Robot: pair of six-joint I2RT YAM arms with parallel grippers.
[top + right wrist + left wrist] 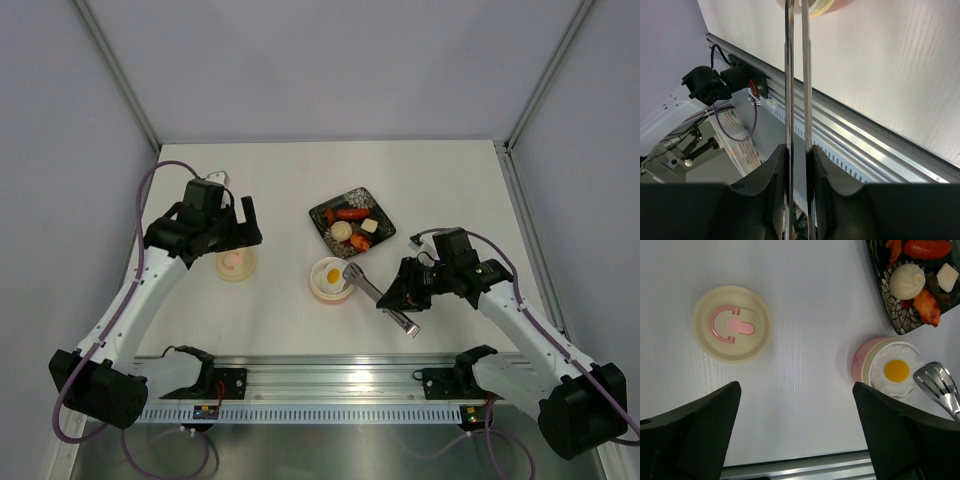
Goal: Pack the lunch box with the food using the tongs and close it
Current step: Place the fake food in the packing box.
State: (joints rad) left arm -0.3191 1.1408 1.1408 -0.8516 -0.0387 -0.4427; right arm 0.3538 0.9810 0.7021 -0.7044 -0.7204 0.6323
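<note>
Rail sits nearest, on the base side of the lunch box. Right gripper, near-right of the box, pinches the tongs, arms squeezed almost parallel; their tips are cut off at the wrist view's top edge. From above, the slotted tip sits at the box's right rim beside the fried egg lying inside; contact unclear. Lid lies flat, well left of the box. Left gripper hangs by it, fingers spread wide, holding nothing. Black tray just beyond the box holds the sausage, ball, cube and orange piece.
</note>
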